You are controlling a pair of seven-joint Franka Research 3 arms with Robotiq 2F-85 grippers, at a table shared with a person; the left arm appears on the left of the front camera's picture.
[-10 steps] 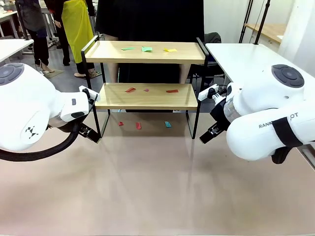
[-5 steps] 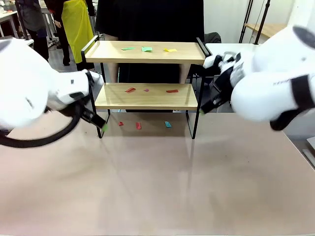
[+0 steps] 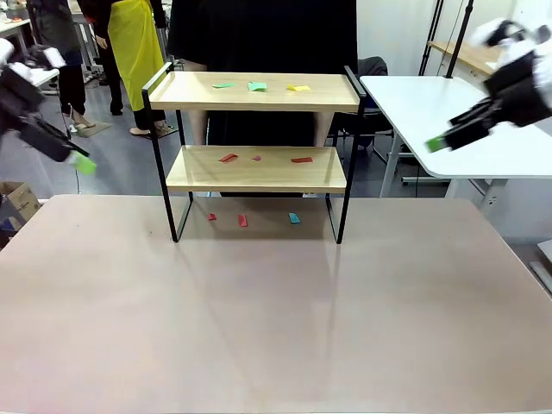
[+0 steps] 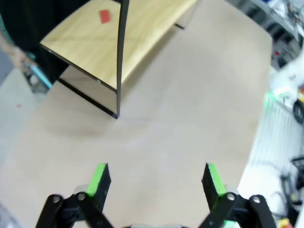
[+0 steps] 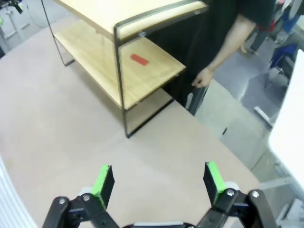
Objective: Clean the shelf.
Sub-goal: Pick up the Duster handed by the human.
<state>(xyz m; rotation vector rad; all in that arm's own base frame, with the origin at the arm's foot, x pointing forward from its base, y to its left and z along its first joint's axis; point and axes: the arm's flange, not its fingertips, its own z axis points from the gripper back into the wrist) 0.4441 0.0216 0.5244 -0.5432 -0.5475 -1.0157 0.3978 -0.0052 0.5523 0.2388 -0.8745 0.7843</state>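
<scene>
pale wood, black metal
the shelf (image 3: 259,172): smooth light wooden boards, thin black metal frame; the bench (image 3: 276,319): matt beige top.

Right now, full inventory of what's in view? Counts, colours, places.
shelf: 1, light wood boards in a black frame, far middle of the table
top-board scraps: 3, two green and one yellow, on the upper board
lower-board scraps: 3, reddish, on the lower board
table scraps: 3, two red and one teal, on the table under the shelf
table: 1, beige, foreground
side table: 1, white, right of the shelf
cardboard box: 1, brown, on the floor at left
people: at least 3, one in black clothes behind the shelf, others farther back
left tool: 1, black with green pads, open, up left of the shelf
right tool: 1, black with green pads, open, up at right
</scene>
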